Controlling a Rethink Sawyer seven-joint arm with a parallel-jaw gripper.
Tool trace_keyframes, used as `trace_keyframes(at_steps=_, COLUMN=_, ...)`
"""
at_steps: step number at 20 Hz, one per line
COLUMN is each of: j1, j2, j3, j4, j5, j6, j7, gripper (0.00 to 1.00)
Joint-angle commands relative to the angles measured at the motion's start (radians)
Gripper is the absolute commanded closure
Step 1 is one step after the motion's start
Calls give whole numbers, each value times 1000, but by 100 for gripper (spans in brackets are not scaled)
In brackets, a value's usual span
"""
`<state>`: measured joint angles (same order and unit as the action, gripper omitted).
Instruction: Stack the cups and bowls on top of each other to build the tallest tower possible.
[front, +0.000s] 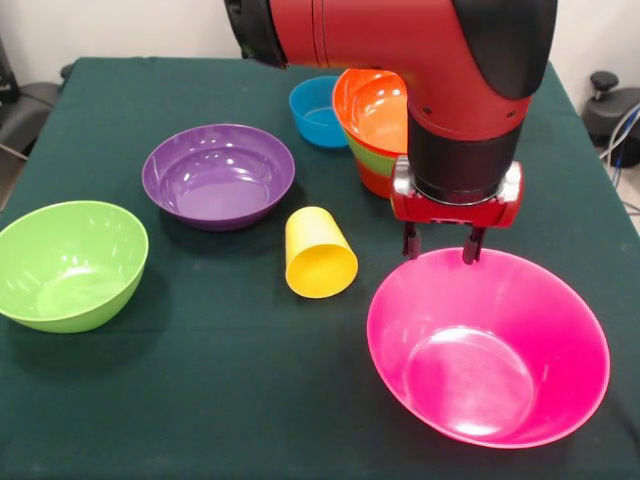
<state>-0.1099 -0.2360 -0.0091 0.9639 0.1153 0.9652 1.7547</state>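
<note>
The gripper (443, 247) hangs from the red arm (400, 40) right over the far rim of the pink bowl (488, 345). Its jaws are open a little way, and the two dark tips point down with nothing between them. They look to sit at the rim or just above it; I cannot tell if they touch. The pink bowl sits on the green desk (200, 400), tipped a bit toward the camera, and most of it lies on the near side of the jaws. So the rim is the part to catch, I think, with one tip inside the bowl and one outside. Just behind the arm is a nest of bowls (370, 130), orange on top with green and orange under it. The arm hides part of that nest. A small blue bowl (318, 110) sits next to it. The yellow cup (318, 252) lies on its side near the pink bowl, its open mouth facing the camera. The purple bowl (218, 175) and a green bowl (70, 265) stand well apart on the other side of the picture.
</note>
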Motion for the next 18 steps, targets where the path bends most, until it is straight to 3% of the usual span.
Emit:
trace_keyframes(at_steps=1, j1=14, j2=49, j3=35, j4=-71, j5=6, j6=60, j7=159, gripper=0)
trace_keyframes(at_steps=7, j1=7, j2=107, j3=16, j4=-172, j5=-17, j6=120, j7=127, gripper=0)
trace_keyframes(at_steps=18, j1=3, j2=20, j3=3, j4=-97, j5=3, j6=191, j7=99, gripper=0)
